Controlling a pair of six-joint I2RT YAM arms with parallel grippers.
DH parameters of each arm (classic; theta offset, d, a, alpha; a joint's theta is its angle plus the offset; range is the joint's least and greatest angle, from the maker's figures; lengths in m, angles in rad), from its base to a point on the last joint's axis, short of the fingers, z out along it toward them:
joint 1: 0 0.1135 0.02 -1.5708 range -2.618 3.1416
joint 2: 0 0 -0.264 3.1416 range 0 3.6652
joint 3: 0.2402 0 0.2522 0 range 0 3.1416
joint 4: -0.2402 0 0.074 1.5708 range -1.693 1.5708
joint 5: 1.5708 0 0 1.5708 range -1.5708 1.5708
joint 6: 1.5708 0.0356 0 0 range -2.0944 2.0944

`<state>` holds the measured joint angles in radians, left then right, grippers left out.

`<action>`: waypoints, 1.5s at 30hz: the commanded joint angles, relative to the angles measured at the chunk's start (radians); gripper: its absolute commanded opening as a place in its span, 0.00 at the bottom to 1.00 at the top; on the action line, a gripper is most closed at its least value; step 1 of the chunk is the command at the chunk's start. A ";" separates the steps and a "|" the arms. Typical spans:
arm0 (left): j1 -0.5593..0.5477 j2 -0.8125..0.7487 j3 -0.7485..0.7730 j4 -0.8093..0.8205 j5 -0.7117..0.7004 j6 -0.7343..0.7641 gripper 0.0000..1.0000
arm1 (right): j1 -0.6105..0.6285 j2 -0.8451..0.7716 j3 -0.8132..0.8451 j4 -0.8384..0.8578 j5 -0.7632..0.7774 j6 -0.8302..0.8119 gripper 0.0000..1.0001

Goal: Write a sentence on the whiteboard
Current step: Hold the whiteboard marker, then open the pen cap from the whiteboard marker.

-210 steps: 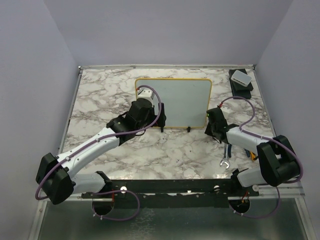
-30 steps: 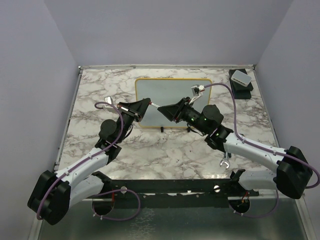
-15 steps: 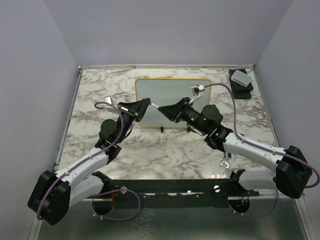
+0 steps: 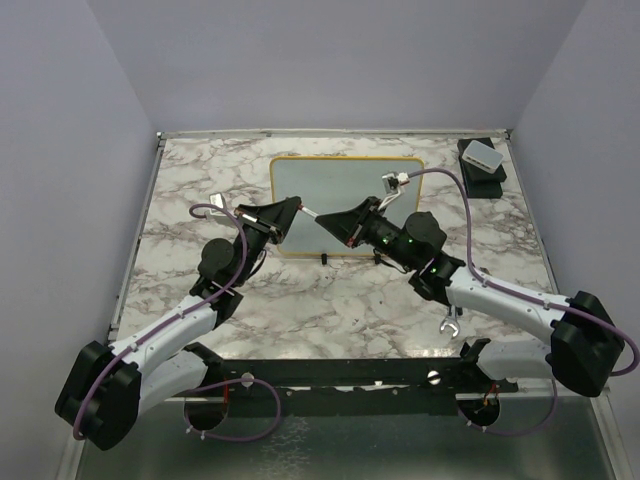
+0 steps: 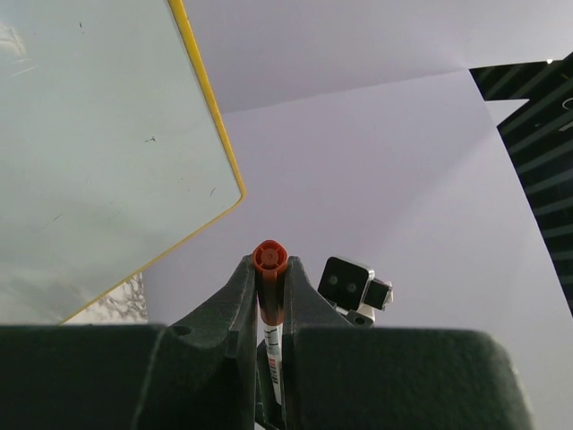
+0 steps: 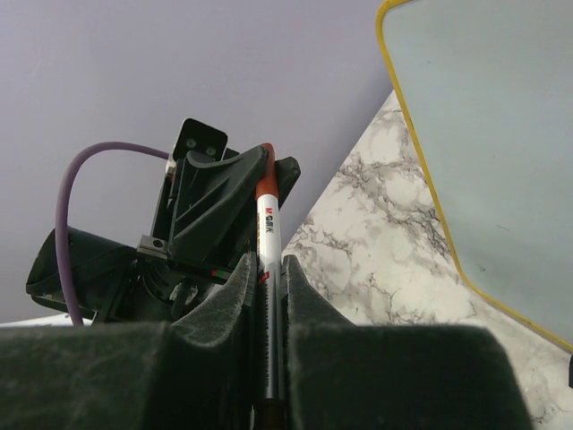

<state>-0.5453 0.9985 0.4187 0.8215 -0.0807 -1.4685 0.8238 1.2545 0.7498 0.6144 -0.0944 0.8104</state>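
The right gripper [image 6: 269,269] has just clamped its jaws on the marker [image 6: 267,215], whose red end the left gripper [image 5: 271,278] jaws also clamp, in front of the blank whiteboard [image 4: 345,178] standing far-centre on the tabletop, probably ready for uncapping

A: Where do the grippers meet?
B: Left gripper [image 4: 292,207] and right gripper [image 4: 330,222] are tip to tip, a marker [image 4: 311,211] between them, before the whiteboard [image 4: 350,180].
A: Anything else?
B: A wrench [image 4: 449,325] on the table [image 4: 200,180].

whiteboard [image 5: 107,134] cut off top/left, marker [image 5: 269,258] body hidden in left gripper [image 5: 270,269], label too small to read
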 commanded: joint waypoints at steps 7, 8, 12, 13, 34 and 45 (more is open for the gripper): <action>0.006 -0.028 0.015 -0.033 -0.090 0.073 0.00 | 0.008 -0.102 -0.083 0.013 0.053 -0.017 0.01; 0.007 -0.028 0.016 -0.033 -0.091 0.075 0.00 | 0.008 -0.110 -0.089 0.010 0.055 -0.020 0.01; 0.019 -0.027 0.022 -0.033 -0.102 0.084 0.00 | 0.008 -0.137 -0.102 -0.021 0.063 -0.026 0.01; 0.022 -0.028 0.023 -0.033 -0.103 0.086 0.00 | 0.008 -0.141 -0.107 -0.023 0.064 -0.024 0.01; 0.057 -0.034 0.020 -0.027 -0.154 0.062 0.00 | 0.008 -0.227 -0.184 -0.045 0.081 -0.008 0.01; 0.075 -0.054 0.002 -0.021 -0.179 0.057 0.00 | 0.008 -0.238 -0.206 -0.068 0.087 0.002 0.01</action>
<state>-0.5705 0.9768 0.4194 0.7639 0.0605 -1.4345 0.8371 1.0760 0.5869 0.6048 -0.0387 0.8131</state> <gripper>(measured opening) 0.106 0.105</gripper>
